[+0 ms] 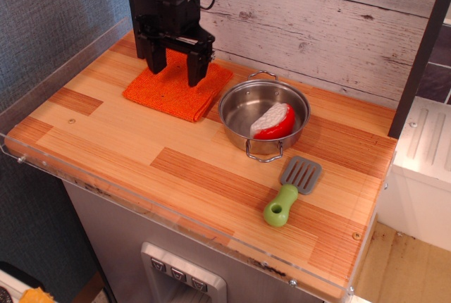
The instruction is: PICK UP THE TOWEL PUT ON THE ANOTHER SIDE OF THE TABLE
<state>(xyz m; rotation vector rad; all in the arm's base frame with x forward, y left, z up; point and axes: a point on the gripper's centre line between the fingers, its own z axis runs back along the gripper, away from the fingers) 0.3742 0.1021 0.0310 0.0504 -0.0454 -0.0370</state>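
The orange towel (177, 89) lies flat and folded at the back left of the wooden table (141, 141), just left of the steel pan. My black gripper (176, 72) stands over the towel's back half with its two fingers (196, 70) spread wide and pointing down. The fingertips are at or just above the cloth; contact cannot be told. The gripper is open and holds nothing.
A steel pan (239, 106) holding a red and white toy food piece (272, 121) sits right of the towel. A grey spatula with a green handle (291, 190) lies near the front right. A clear acrylic rim (42, 88) edges the table. A plank wall stands behind.
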